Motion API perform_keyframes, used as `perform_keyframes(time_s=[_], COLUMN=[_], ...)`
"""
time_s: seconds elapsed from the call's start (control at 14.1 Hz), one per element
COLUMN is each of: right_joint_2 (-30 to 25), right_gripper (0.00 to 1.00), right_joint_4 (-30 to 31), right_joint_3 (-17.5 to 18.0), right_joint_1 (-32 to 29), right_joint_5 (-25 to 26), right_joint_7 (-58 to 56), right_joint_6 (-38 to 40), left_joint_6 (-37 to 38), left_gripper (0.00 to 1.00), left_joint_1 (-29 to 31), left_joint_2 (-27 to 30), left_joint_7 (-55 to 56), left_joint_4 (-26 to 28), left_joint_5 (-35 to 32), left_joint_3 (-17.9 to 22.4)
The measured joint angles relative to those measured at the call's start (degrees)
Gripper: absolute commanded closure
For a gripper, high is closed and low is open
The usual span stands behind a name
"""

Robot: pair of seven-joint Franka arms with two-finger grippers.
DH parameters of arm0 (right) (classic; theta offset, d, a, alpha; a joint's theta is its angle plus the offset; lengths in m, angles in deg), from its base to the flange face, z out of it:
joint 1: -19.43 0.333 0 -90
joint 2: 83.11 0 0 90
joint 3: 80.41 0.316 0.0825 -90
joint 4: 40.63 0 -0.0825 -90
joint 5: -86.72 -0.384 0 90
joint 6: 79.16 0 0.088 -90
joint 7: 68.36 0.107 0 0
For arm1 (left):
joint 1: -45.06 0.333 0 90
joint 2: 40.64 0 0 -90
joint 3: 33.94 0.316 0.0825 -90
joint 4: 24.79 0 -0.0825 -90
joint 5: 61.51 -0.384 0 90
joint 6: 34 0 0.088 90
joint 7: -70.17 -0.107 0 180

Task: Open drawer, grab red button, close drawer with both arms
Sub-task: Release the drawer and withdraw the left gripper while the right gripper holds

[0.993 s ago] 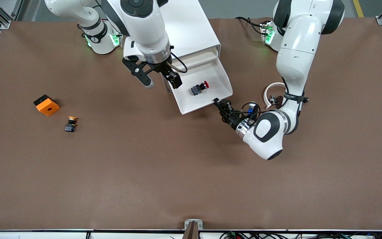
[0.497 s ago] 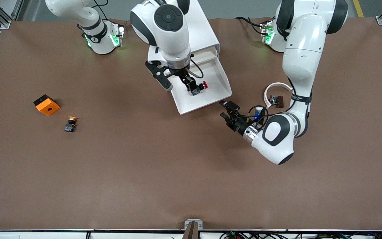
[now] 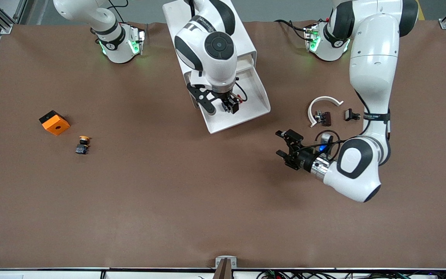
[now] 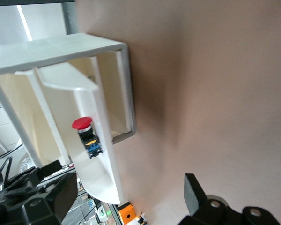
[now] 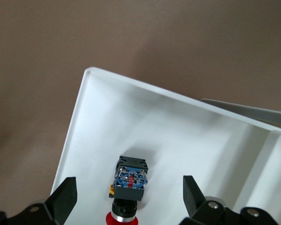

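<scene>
The drawer (image 3: 242, 102) stands pulled out of its white cabinet (image 3: 211, 23), and everything else sits around it. The button (image 5: 128, 190) lies on the drawer's floor, red cap toward the left arm's side, black body toward the right arm's side. The right end effector (image 3: 223, 109) hangs directly over the button inside the drawer, fingers spread with one on each side of it and not touching it.

The left end effector (image 3: 287, 145) is over the bare surface (image 3: 168, 201), clear of the drawer's front corner toward the left arm's end, fingers spread and holding nothing.

Toward the left arm's end from the drawer lie a white ring piece (image 3: 321, 106) and two small dark parts (image 3: 325, 117). Well off toward the right arm's end sit an orange cube (image 3: 54, 122) and a yellow-capped button (image 3: 82, 144).
</scene>
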Motion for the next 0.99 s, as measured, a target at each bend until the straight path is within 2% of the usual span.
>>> perform_keyframes(time_s=[0.21, 0.5, 0.57, 0.64, 0.71, 0.85, 0.99], right_joint_2=[2.07, 3.54, 3.72, 3.81, 3.83, 3.85, 3.87], right_gripper=[0.0, 0.0, 0.08, 0.27, 0.39, 0.54, 0.62], right_joint_4=[-0.02, -0.04, -0.04, -0.06, -0.07, -0.11, -0.13], right_joint_3=[0.0, -0.01, -0.01, -0.01, -0.01, -0.01, -0.01], right_joint_1=[0.98, 1.36, 1.47, 1.55, 1.59, 1.61, 1.68], right_joint_5=[-0.02, -0.02, -0.02, -0.02, -0.02, -0.02, -0.02], right_joint_7=[0.02, 0.02, -0.01, -0.07, -0.09, -0.18, -0.58], right_joint_6=[-1.55, -2.03, -2.06, -2.09, -2.1, -2.1, -2.11], left_joint_6=[0.0, -0.01, -0.02, -0.03, -0.03, -1.03, -3.93], left_gripper=[0.0, 0.0, 0.0, 0.0, 0.0, 0.0, 0.0], left_joint_1=[0.06, -0.18, -0.23, -0.34, -0.59, -1.74, -3.43], left_joint_2=[0.01, 0.73, 1.44, 2.21, 3.08, 4.77, 6.5], left_joint_7=[-7.22, -18.88, -22.05, -24.96, -27.57, -32.09, -37.56], left_joint_4=[-0.06, -1.04, -1.21, -1.33, -1.39, -1.44, -1.46], left_joint_5=[0.0, -1.95, -4.1, -6.69, -9.72, -16.81, -23.37], left_joint_3=[3.8, 6.53, 6.59, 6.59, 6.59, 6.6, 6.6])
